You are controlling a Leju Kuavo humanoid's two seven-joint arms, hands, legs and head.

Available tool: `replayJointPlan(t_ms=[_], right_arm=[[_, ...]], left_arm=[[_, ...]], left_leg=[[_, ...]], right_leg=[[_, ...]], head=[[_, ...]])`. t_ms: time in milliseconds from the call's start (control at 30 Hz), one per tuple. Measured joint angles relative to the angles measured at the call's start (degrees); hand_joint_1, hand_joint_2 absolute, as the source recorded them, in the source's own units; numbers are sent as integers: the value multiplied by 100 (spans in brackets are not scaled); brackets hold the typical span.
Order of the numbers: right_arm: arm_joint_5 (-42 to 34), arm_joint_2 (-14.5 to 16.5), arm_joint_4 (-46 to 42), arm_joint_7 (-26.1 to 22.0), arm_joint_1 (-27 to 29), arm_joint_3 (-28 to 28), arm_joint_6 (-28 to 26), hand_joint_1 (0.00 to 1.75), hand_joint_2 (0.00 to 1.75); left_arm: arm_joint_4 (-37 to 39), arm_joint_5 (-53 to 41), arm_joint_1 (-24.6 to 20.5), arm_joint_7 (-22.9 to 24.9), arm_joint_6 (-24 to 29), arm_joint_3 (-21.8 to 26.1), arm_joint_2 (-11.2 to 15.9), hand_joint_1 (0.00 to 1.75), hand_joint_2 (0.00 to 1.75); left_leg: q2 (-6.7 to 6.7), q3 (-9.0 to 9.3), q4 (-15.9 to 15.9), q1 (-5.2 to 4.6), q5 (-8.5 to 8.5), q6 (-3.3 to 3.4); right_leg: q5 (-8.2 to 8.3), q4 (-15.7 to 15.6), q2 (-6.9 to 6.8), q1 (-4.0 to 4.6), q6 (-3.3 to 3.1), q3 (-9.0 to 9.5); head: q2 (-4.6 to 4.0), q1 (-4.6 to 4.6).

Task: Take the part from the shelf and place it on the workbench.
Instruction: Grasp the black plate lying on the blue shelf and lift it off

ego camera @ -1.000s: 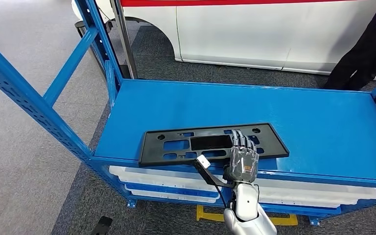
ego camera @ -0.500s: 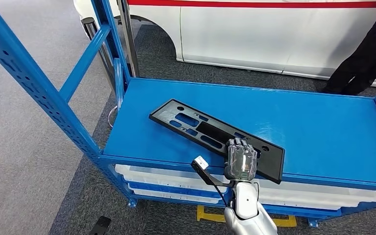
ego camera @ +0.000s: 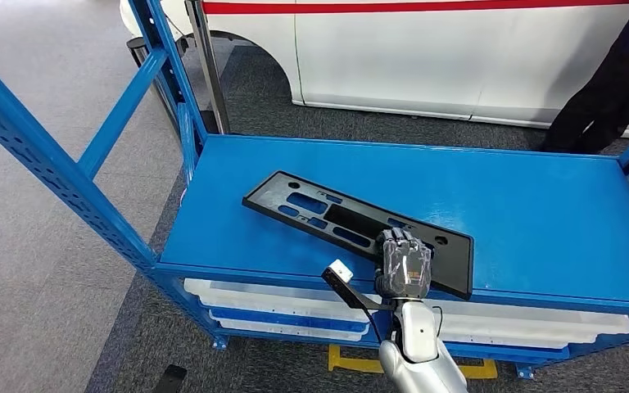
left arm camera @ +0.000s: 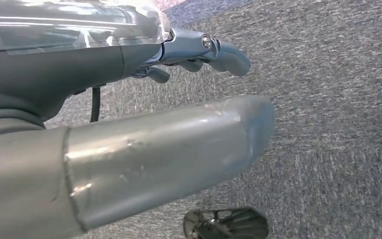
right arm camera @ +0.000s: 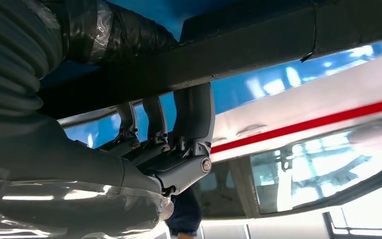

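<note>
so far the right hand point(ego camera: 403, 266) had only clamped its fingers over the near edge of the black part point(ego camera: 352, 225) and turned it askew on the blue shelf point(ego camera: 540, 205); lifting and the workbench remained. beyond the shelf stood a white car point(ego camera: 459, 57) on grey carpet. the left hand point(left arm camera: 129, 99) hung with fingers apart, holding nothing.

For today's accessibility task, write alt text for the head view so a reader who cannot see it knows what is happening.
The robot's right hand grips the near end of a long black plastic part lying at a slant on a blue shelf. White trays sit on the level below, and a white vehicle with a red stripe stands behind the shelf on grey carpet.
</note>
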Motion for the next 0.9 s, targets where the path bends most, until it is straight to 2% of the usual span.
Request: replayJointPlan(t_ms=[67, 100, 233, 300, 367, 400, 433, 467, 533, 567, 600, 667, 733, 767, 800, 867, 900], right_arm=[[-514, 93, -194, -439, 44, -46, 7, 175, 175], [-752, 135, -305, -581, 71, -50, 22, 175, 175], [-1418, 214, -803, -792, 246, -49, 150, 175, 175], [-1651, 214, -1028, -831, 330, -44, 206, 175, 175], [-1787, 211, -1195, -869, 413, -36, 239, 175, 175], [-1810, 208, -1256, -882, 451, -34, 242, 175, 175], [-1820, 203, -1307, -891, 486, -33, 243, 175, 175], [-1830, 197, -1357, -895, 514, -32, 243, 175, 175], [-1878, 189, -1440, -903, 544, -31, 243, 175, 175], [-1931, 187, -1475, -925, 549, -30, 249, 175, 175], [-2003, 186, -1504, -962, 552, -29, 261, 175, 175], [-2196, 186, -1566, -1067, 563, -26, 299, 175, 175], [-2425, 194, -1641, -1181, 573, -25, 336, 175, 175], [-2550, 200, -1674, -1238, 577, -25, 354, 175, 175], [-2689, 207, -1711, -1303, 584, -25, 375, 175, 175], [-2909, 215, -1769, -1407, 602, -25, 412, 175, 175], [-2971, 216, -1790, -1443, 613, -25, 422, 175, 175]], left_arm=[[1, 10, -1, -34, 7, 57, 2, 0, 0], [1, 15, -3, -48, 10, 86, 2, 0, 0], [2, 34, 19, -67, 20, 197, -7, 0, 0], [1, 37, 22, -69, 24, 256, -14, 0, 0], [1, 37, 27, -72, 26, 297, -15, 0, 0], [2, 37, 32, -73, 26, 314, -16, 0, 0], [2, 37, 37, -73, 25, 331, -18, 0, 0], [2, 36, 41, -73, 25, 349, -21, 0, 0], [2, 27, 46, -73, 24, 380, -31, 0, 0], [2, 19, 46, -74, 24, 391, -38, 0, 0], [2, 11, 44, -74, 24, 401, -43, 0, 0], [2, -2, 40, -76, 24, 422, -54, 0, 0], [2, -9, 43, -77, 26, 443, -62, 0, 0], [2, -11, 45, -77, 28, 449, -69, 0, 0], [2, -13, 46, -77, 31, 458, -73, 0, 0], [2, -14, 52, -76, 37, 490, -80, 0, 0], [2, -14, 59, -75, 39, 511, -81, 0, 0]], left_leg=[[3, 381, -766, 4, 266, 19], [-2, 482, -974, -4, 308, 50], [-16, 523, -1085, -24, 351, 233], [-7, 517, -1119, -11, 388, 315], [0, 498, -1115, -30, 390, 345], [2, 493, -1110, -39, 386, 350], [0, 493, -1104, -46, 380, 352], [-6, 499, -1097, -51, 372, 353], [-19, 524, -1086, -54, 345, 338], [-23, 531, -1075, -65, 326, 318], [-25, 530, -1067, -73, 314, 293], [-28, 522, -1058, -87, 301, 232], [-27, 525, -1036, -79, 260, 170], [-23, 490, -935, -74, 178, 141], [-20, 396, -716, -66, 34, 111], [-14, 55, 23, -48, -337, 61], [-14, -114, 376, -41, -465, 39]], right_leg=[[-25, 35, 36, 16, 46, 1], [-32, 47, 51, 27, 78, -2], [-72, 86, 61, 23, 210, -24], [-347, 487, 44, 10, 250, -209], [-732, 1257, 31, 3, 272, -575], [-831, 1571, 29, 1, 277, -730], [-816, 1704, 28, 0, 276, -804], [-688, 1610, 28, 1, 265, -768], [-263, 895, 28, 11, 211, -446], [-116, 520, 27, 26, 179, -272], [-36, 259, 28, 41, 154, -155], [-40, 109, 31, 73, 126, -91], [-21, 60, 26, 45, 82, -63], [-7, 25, 15, 23, 50, -41], [7, -8, 4, -1, 19, -21], [13, -18, -9, -6, -10, -19], [13, -17, -8, -5, -11, -22]], head=[[0, 1], [0, 1], [0, 3], [0, 7], [0, 8], [0, 9], [0, 8], [0, 9], [0, 9], [0, 8], [0, 7], [0, 5], [0, 7], [0, 4], [0, 2], [0, -3], [0, -3]])
